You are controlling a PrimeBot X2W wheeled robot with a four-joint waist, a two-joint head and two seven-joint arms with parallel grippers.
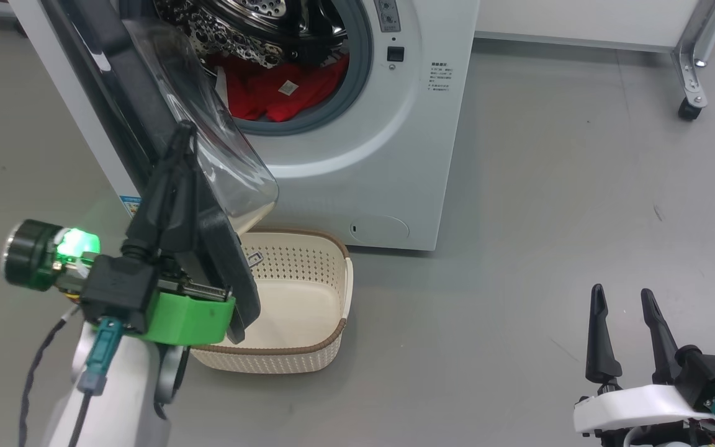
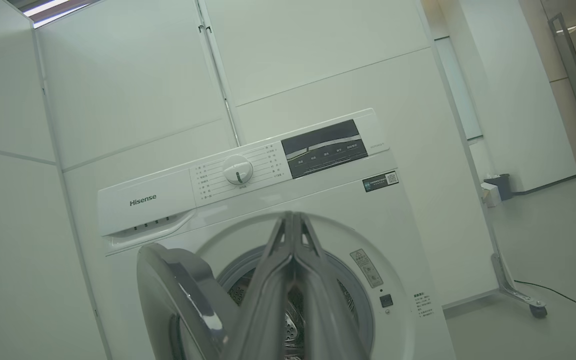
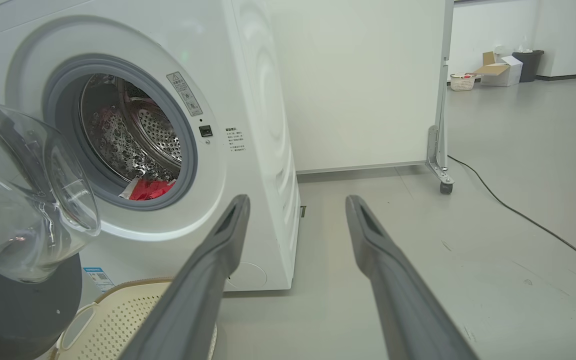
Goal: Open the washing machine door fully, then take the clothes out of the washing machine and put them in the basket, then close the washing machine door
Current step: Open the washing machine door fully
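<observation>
The washing machine door, a large round door with a wide glossy black rim and a bulging clear glass bowl, is found swung open at the left side of the washing machine, a big white front-loading unit with smooth, gently dished panels. In the head view the door is presented nearly edge-on, with the glass bowl turned toward the opening. The round opening is ringed by a grey rubber seal, behind which a perforated steel drum is exposed. The clothes, bright red soft fabric with white trim and a small white tag, are lying crumpled in the bottom of the drum, against the lower lip of the seal. A blue label is noted at the lower left corner of the machine's front.

The basket, a small cream perforated plastic basket of rounded-rectangle shape with a brown woven-look rim, is set on the smooth grey floor just before the machine's front, beneath the door's lower edge.

The left gripper is held raised, its two long dark fingers pressed together with nothing between them. In the head view they are laid across the door's black rim, but contact with the door cannot be confirmed. The right gripper is recorded low over bare floor, well apart from the machine, its jaws spread wide and empty.

A metal frame leg on a black caster is noted at the far right of the floor.
</observation>
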